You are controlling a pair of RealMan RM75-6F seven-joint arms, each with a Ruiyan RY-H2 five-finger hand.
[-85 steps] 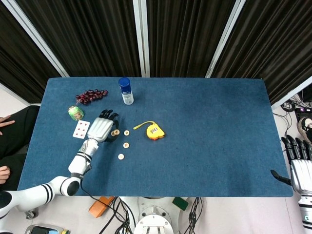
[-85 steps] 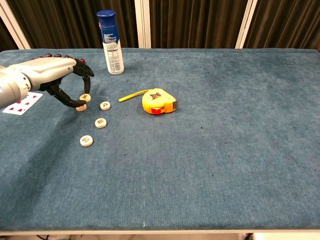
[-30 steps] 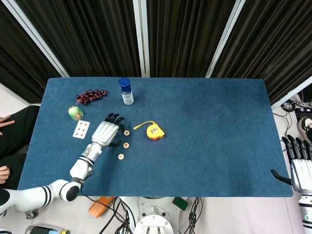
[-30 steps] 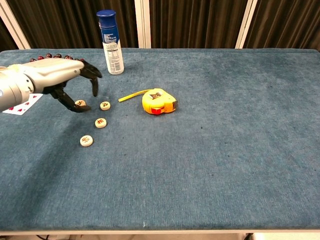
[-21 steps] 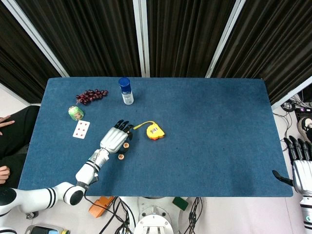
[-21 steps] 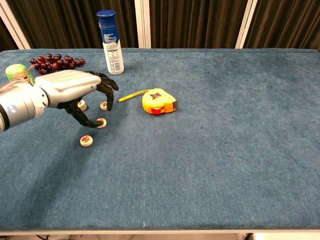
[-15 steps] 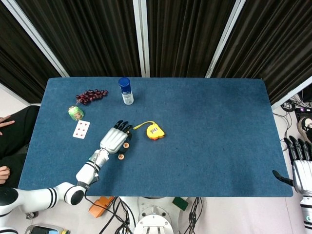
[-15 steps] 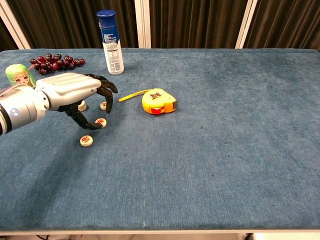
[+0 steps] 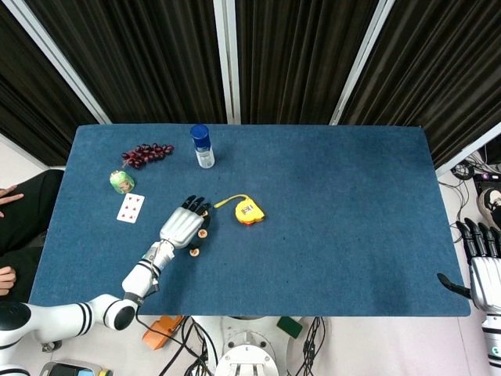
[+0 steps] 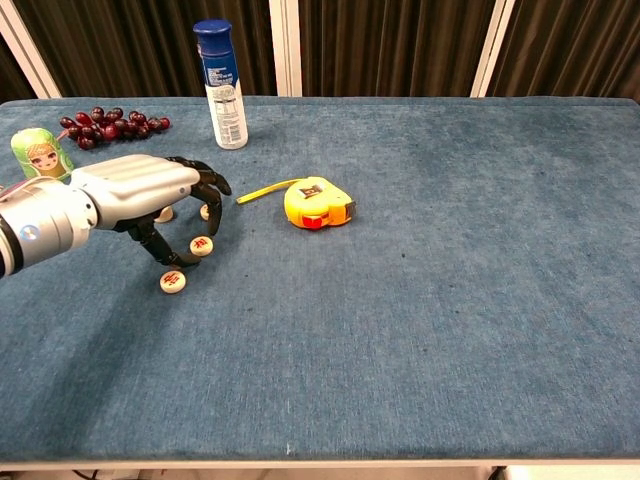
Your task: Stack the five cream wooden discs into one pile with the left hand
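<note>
Your left hand (image 10: 135,190) hovers over the discs at the table's (image 10: 420,330) 9 o'clock side, fingers (image 10: 205,190) spread and curled down, holding nothing. One disc (image 10: 202,245) lies under the fingertips, another (image 10: 172,282) at 7 o'clock of it; two more (image 10: 165,213) peek out behind the hand. Your right hand (image 9: 484,270) rests off the table's 4 o'clock corner, fingers straight and apart, empty. The tape measure (image 10: 317,203) sits at 3 o'clock of the discs.

Head view high above looking down, chest view low and closer, both sharing the table (image 9: 329,204).
</note>
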